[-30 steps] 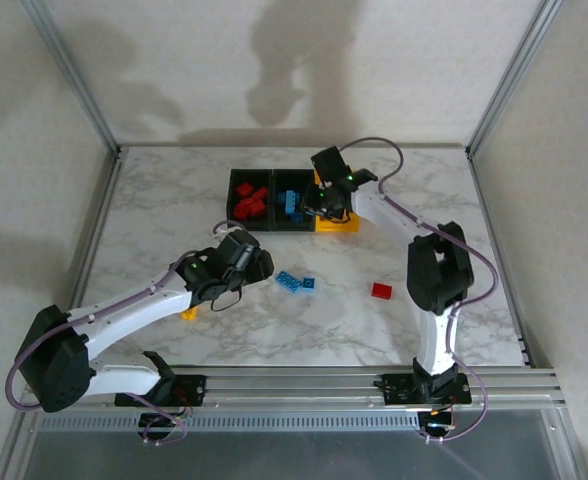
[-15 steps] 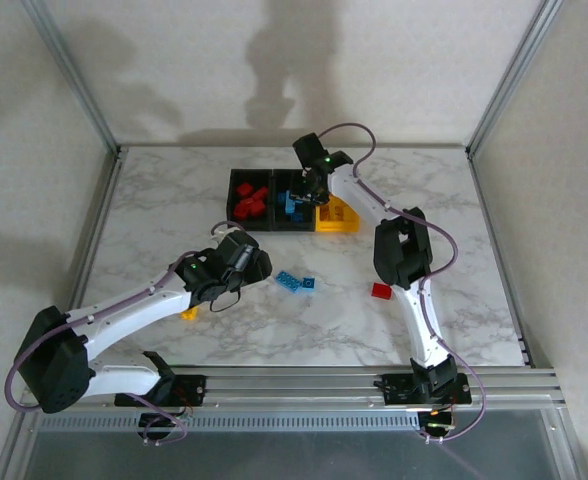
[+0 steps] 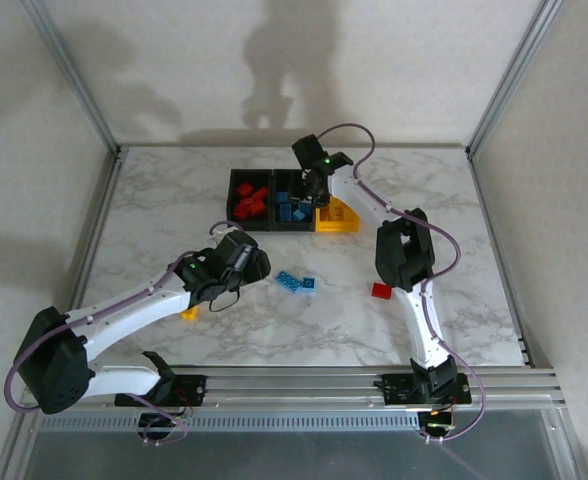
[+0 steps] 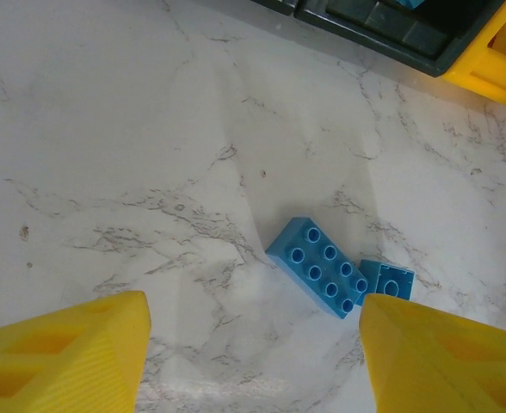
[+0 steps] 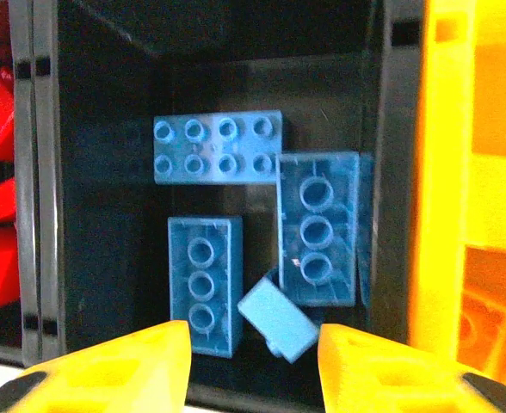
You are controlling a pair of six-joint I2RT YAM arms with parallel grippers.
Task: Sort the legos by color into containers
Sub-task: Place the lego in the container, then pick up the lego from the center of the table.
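Two blue legos [image 4: 315,267] lie side by side on the table [image 4: 107,129], below the left claw [image 4: 253,353], whose jaws stand apart and empty. Right claw [image 5: 253,366] hangs over the middle black bin [image 5: 98,258], jaws apart, gripping nothing. Several blue bricks [image 5: 217,148] lie inside. One red brick [image 3: 381,290] rests on the table.

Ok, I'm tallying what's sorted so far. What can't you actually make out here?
- Yellow bin, contents: top view, the right arm crosses it; right wrist view, glare and the frame edge.
- Red bricks in the left bin: top view too small to count; right wrist view cuts them at its left edge.
- Yellow brick: top view, partly under the left arm.
- Red brick: left wrist view cuts it at the right edge.
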